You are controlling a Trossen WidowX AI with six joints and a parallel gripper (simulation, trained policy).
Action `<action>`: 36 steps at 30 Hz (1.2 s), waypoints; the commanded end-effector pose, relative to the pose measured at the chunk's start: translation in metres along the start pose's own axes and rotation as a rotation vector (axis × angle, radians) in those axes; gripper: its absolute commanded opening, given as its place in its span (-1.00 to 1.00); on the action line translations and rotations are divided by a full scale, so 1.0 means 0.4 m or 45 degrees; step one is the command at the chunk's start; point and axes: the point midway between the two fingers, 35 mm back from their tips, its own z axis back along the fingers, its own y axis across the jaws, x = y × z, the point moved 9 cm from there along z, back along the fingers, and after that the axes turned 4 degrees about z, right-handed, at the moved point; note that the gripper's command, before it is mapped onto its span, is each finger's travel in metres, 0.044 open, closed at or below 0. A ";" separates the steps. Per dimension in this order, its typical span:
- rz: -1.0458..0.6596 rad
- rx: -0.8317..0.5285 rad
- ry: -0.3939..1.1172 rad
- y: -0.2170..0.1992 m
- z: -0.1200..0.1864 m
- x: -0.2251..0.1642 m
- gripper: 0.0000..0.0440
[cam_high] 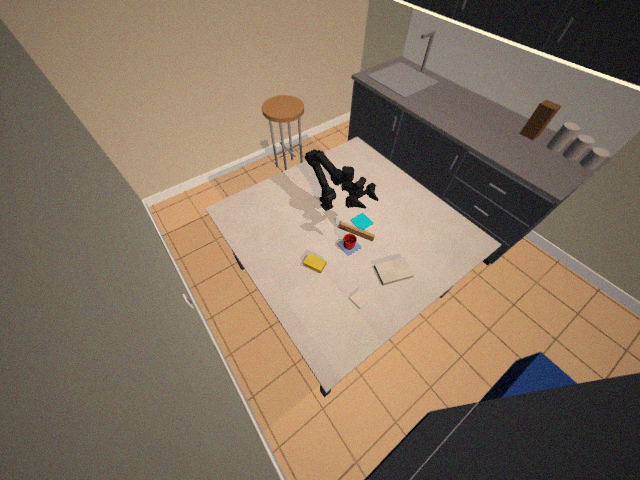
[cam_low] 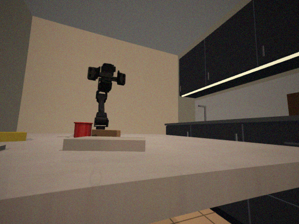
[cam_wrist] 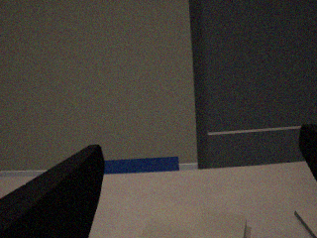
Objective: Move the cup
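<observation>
A red cup [cam_high: 349, 241] [cam_low: 82, 129] stands upright on a blue pad [cam_high: 351, 251]; marbles inside cannot be made out. A cyan pad [cam_high: 361, 221] lies bare on the table, nearer the arm's base. A wooden bar [cam_high: 356, 230] [cam_low: 106, 133] lies between the cup and the cyan pad. My gripper [cam_high: 370, 202] [cam_low: 107, 75] [cam_wrist: 201, 145] is open and empty, raised well above the table on the arm's side of the cup. The wrist view shows both fingers wide apart; neither the cup nor the pads show there.
A yellow block [cam_high: 314, 262] [cam_low: 13, 136] lies to one side of the cup. A pale flat book-like slab [cam_high: 393, 269] and a small pale block [cam_high: 357, 298] lie beyond the cup from the arm. A stool [cam_high: 282, 108] stands behind the table.
</observation>
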 end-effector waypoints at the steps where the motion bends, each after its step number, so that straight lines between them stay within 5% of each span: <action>1: -0.004 -0.003 0.008 0.000 -0.001 0.000 0.70; 14: -0.068 -0.002 0.198 0.018 -0.025 -0.010 -0.81; 23: -0.124 0.041 0.356 0.041 -0.055 -0.010 -0.52; 36: -0.201 0.066 0.607 0.070 -0.098 -0.010 -0.54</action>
